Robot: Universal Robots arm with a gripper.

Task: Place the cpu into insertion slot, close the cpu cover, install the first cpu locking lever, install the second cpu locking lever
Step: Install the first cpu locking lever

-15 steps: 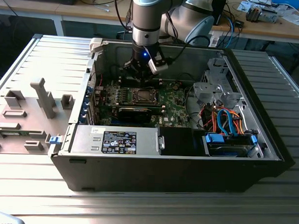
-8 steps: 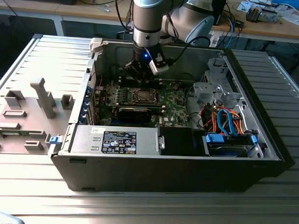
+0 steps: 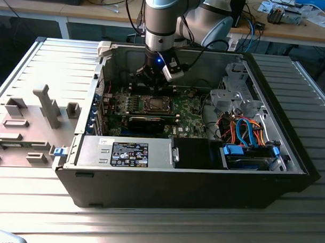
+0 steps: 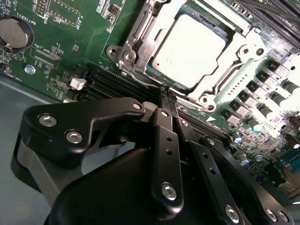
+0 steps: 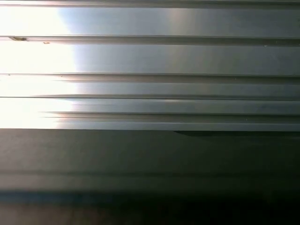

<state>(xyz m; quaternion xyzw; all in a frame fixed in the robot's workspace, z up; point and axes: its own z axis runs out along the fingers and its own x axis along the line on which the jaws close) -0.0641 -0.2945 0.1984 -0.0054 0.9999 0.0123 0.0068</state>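
The cpu (image 4: 192, 49), a pale square plate, lies flat in the insertion slot (image 3: 152, 104) on the green board. The silvery cpu cover (image 4: 138, 37) is down around it as a frame, with the cpu's face showing through its opening. Thin metal lever rods run along the frame's sides. My gripper (image 4: 168, 91) is shut, its two black fingers (image 4: 164, 140) pressed together with nothing between them. Their tips sit at the socket's edge, just outside the frame. In the exterior view the gripper (image 3: 153, 85) hangs low inside the case, just behind the socket.
A long black card (image 3: 146, 122) lies in front of the socket, with a power supply box (image 3: 129, 152) nearer the case front. Drive cage and blue cables (image 3: 247, 135) fill the exterior view's right. Dark memory slots (image 4: 108, 82) and a coin battery (image 4: 14, 33) flank the fingers.
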